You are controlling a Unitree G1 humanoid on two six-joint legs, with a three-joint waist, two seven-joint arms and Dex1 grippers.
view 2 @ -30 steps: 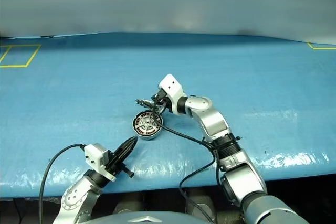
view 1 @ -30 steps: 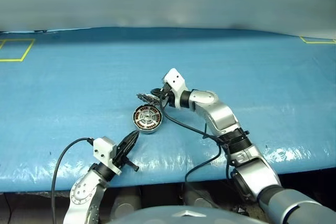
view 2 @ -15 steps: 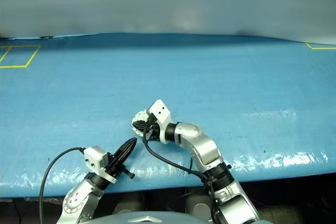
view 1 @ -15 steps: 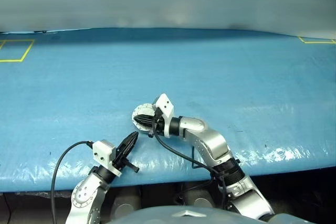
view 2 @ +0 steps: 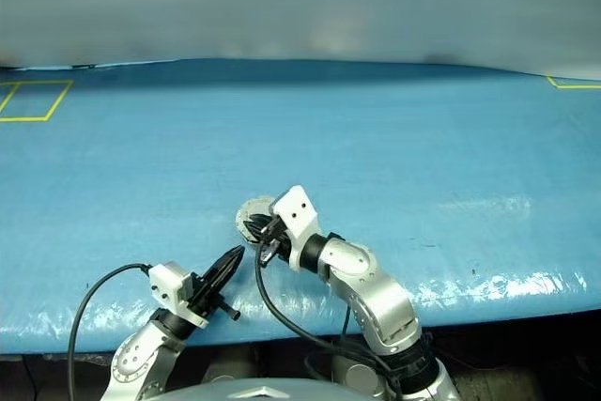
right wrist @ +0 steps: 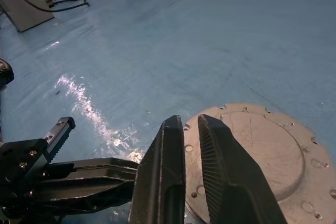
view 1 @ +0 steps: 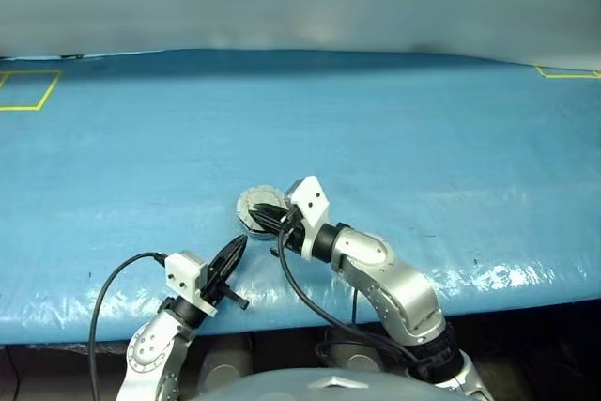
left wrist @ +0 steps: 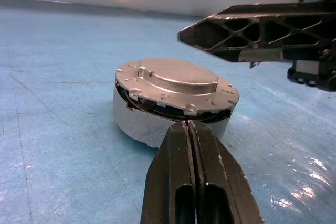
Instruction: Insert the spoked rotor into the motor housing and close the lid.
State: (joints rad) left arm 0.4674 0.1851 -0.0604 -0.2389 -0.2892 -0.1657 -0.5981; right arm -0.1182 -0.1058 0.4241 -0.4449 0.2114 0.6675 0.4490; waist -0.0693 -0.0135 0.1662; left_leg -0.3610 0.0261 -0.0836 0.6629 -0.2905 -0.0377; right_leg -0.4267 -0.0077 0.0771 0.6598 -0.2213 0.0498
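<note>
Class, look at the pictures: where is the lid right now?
The lid lies down on top of the motor housing, on the blue table near its front edge. The right gripper hovers just above it, the left gripper close in front.

Blue table cover (view 1: 394, 129) with yellow tape squares (view 1: 26, 89)

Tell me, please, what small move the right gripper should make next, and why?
Probably press down lightly on the lid. It lies over the motor housing but a dark gap shows under its rim, so it seems not fully seated. The right gripper hovers just above it, fingers slightly apart.
</note>
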